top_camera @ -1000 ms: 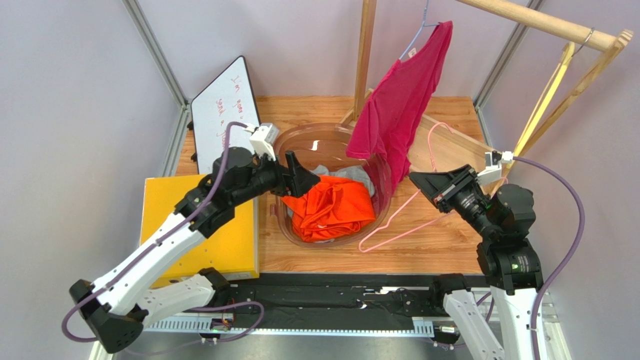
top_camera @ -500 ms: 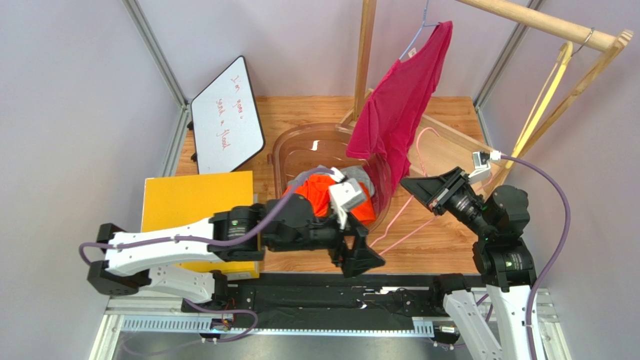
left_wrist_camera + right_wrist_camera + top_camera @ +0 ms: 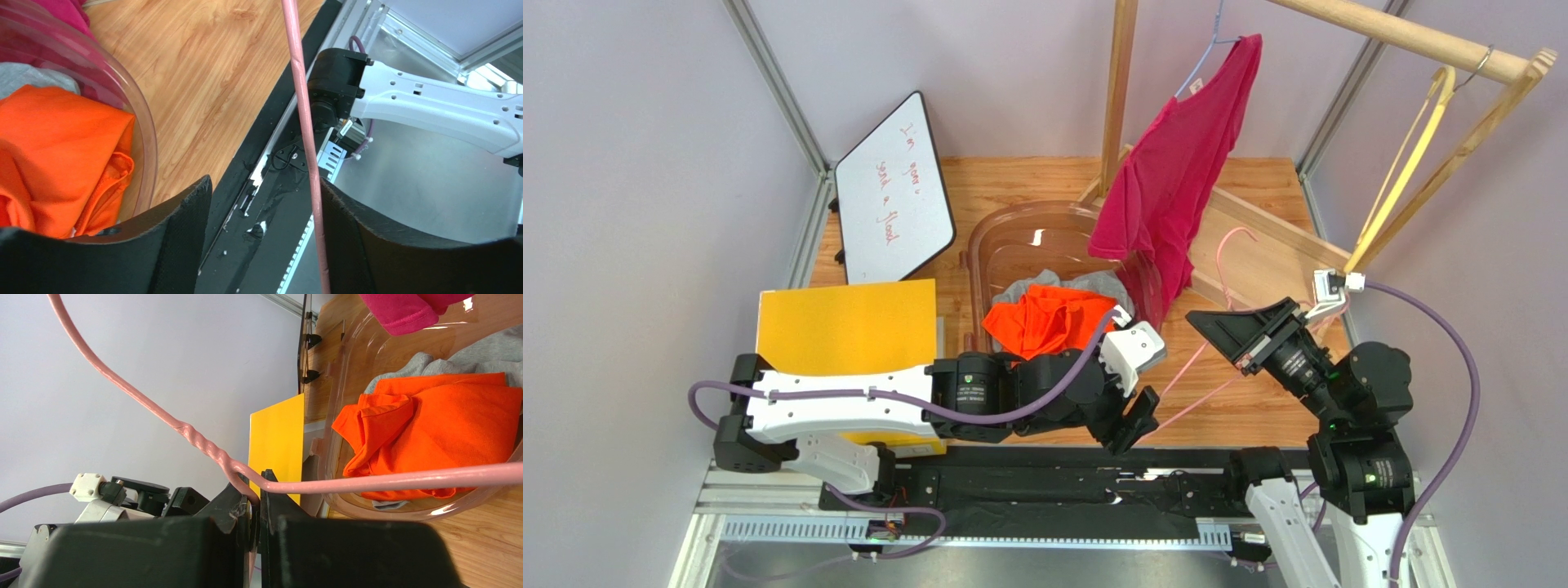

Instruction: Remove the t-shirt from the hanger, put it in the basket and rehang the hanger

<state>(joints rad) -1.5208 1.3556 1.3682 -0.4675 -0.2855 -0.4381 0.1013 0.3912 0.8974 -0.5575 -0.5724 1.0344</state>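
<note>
The magenta t-shirt (image 3: 1173, 172) hangs on a blue hanger (image 3: 1205, 61) from the wooden rack (image 3: 1120, 86) at upper centre, its hem reaching the clear basket (image 3: 995, 239). At lower right, the right claw (image 3: 256, 496) is clenched on a bare pink hanger (image 3: 393, 478). At lower centre, the left claw (image 3: 264, 202) stands open and grips nothing, with the pink wire running between its jaws.

The t-shirt (image 3: 1171, 172) is plain magenta, no print. The hanger (image 3: 399, 478) is pale pink. In the basket (image 3: 995, 239), clear with a brownish tint, lie an orange garment (image 3: 1051, 321) and a grey garment (image 3: 1032, 290). The tabletop (image 3: 1026, 181) is light brown wood grain. The panel (image 3: 848, 327) is flat yellow. The whiteboard (image 3: 891, 184) is white with red handwriting. The left claw (image 3: 264, 190) and right claw (image 3: 256, 484) are black. The cables (image 3: 1431, 319) are purple.
</note>
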